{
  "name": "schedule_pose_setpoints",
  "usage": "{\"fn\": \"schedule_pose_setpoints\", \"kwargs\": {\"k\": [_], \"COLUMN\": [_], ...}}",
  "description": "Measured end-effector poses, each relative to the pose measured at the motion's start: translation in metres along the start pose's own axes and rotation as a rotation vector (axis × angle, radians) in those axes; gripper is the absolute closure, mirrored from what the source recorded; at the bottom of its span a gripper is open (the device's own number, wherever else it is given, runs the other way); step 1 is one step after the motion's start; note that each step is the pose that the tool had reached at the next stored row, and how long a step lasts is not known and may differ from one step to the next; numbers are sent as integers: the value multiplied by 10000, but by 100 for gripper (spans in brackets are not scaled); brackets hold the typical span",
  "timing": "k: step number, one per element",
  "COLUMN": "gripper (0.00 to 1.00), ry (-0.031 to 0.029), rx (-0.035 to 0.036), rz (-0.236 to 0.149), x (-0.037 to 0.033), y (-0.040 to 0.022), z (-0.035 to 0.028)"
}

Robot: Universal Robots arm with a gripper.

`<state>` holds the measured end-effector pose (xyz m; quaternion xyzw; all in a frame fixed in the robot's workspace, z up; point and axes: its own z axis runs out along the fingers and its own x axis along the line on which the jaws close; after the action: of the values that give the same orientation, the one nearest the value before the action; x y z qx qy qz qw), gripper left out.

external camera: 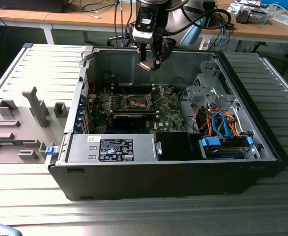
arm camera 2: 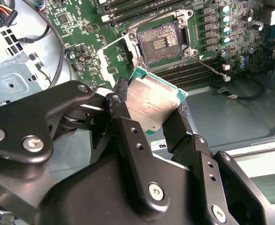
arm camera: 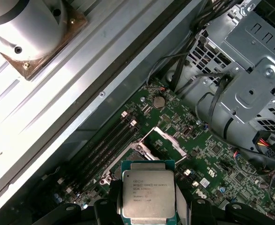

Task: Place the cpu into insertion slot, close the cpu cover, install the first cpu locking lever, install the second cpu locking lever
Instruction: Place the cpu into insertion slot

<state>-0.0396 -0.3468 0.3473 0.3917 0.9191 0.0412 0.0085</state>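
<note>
Cpu with faint print, in gripper

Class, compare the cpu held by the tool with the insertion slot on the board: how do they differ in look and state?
The cpu has a plain silvery-grey metal top; the insertion slot shows a brownish-gold contact field inside a dark rim. The cpu is clamped in the tool, off the board; the insertion slot sits in the green circuit board, empty. Both are square.
</note>
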Motion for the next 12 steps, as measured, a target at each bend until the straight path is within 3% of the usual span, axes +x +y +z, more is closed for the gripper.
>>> {"fn": "schedule_pose_setpoints", "kwargs": {"k": [12], "gripper": [45], "ry": [-9], "rx": [-1], "rz": [100], "x": [0], "y": [0], "z": [0]}}
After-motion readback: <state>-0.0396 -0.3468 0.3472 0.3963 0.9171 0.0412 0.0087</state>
